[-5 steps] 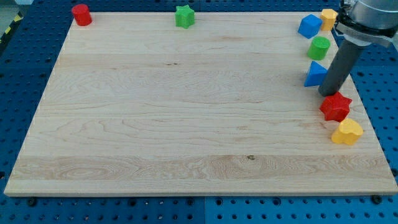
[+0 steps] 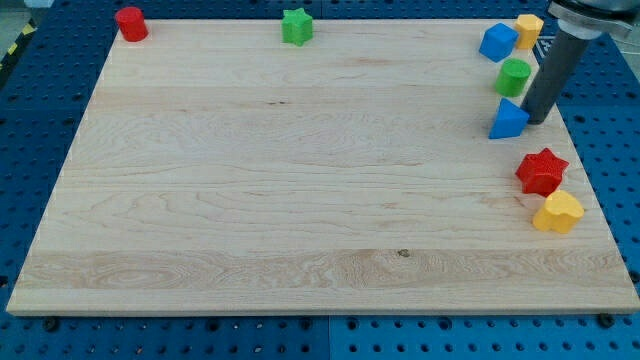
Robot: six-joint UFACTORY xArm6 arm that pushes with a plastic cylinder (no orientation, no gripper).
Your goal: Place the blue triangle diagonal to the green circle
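The blue triangle (image 2: pixel 508 120) lies near the board's right edge, directly below the green circle (image 2: pixel 514 76). The two almost touch. My tip (image 2: pixel 538 122) rests on the board right beside the triangle's right side, touching or nearly touching it. The dark rod rises from there to the view's top right, passing just right of the green circle.
A blue block (image 2: pixel 497 42) and a yellow block (image 2: pixel 529 29) sit above the green circle at the top right corner. A red star (image 2: pixel 541 171) and a yellow heart (image 2: pixel 558 212) lie below the triangle. A green star (image 2: pixel 296 26) and a red cylinder (image 2: pixel 131 23) sit on the top edge.
My tip has moved up the view, from just above the red star to the blue triangle's right side. The blocks have barely shifted.
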